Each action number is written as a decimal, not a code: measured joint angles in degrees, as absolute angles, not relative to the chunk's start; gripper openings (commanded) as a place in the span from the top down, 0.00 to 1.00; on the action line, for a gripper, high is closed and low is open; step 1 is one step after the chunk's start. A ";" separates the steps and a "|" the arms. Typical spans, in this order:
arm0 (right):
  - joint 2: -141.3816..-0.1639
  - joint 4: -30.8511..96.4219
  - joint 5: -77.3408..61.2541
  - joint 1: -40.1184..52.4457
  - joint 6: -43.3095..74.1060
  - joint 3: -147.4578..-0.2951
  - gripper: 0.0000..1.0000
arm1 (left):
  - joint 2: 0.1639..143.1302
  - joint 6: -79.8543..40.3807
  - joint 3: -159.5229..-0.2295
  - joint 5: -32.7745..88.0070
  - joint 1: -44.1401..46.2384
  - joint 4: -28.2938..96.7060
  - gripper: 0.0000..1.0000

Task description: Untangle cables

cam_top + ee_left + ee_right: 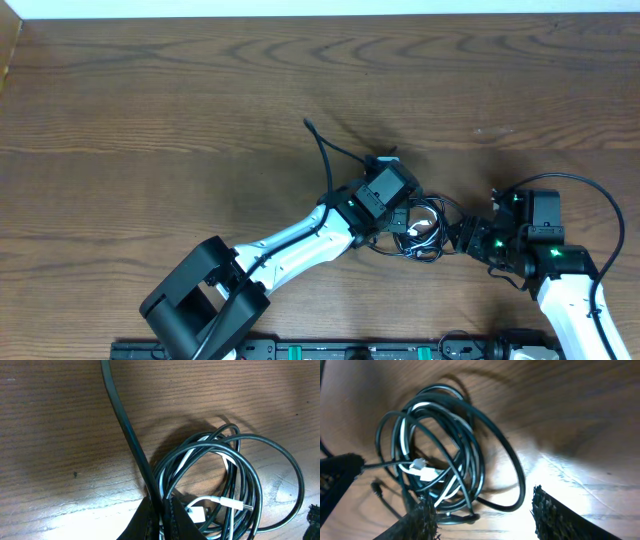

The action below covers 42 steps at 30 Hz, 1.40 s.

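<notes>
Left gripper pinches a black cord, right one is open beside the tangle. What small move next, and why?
Probably close the right gripper on the outer black loop in front of its open fingers, anchoring the bundle. The left gripper is shut on a black cord leading out of the coil, so it could then pull free.

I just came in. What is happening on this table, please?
Two robot arms work on a loose coil of thin black cords and one white cord on a wooden table. The left arm's fingers are shut on a black cord that trails away from it. The right arm's fingers stand open beside the coil, gripping nothing.
</notes>
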<state>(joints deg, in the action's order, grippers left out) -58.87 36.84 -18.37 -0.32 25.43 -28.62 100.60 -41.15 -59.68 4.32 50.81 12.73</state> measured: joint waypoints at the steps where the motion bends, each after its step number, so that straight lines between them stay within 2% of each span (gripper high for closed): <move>1: -58.87 36.86 -18.02 -0.32 25.69 -28.62 0.41 | 100.64 -41.32 -59.68 4.32 50.81 12.73 0.93; 17: -60.97 41.56 -15.62 -0.32 29.80 -28.62 0.49 | 101.91 -42.19 -59.68 4.34 50.81 12.38 0.93; 21: -63.42 41.47 -15.81 -0.32 29.95 -28.62 0.58 | 101.91 -42.19 -59.68 4.34 50.81 12.38 0.92; 29: -69.60 36.91 -18.63 -0.32 28.21 -28.53 0.64 | 101.91 -42.19 -59.68 4.34 50.81 12.36 0.93; 35: -73.28 33.47 -22.31 -0.32 27.29 -28.53 0.76 | 101.91 -42.19 -59.68 4.34 50.81 12.36 0.92; 39: -74.08 33.56 -23.38 -0.32 27.00 -28.53 0.80 | 101.91 -42.19 -59.68 4.32 50.81 12.36 0.93; 42: -74.15 33.56 -24.16 -0.32 26.76 -28.53 0.89 | 101.91 -42.19 -59.68 4.34 50.81 12.38 0.92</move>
<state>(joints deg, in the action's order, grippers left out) -74.15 33.56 -24.16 -0.32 26.76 -28.53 101.91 -42.19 -59.68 4.34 50.81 12.38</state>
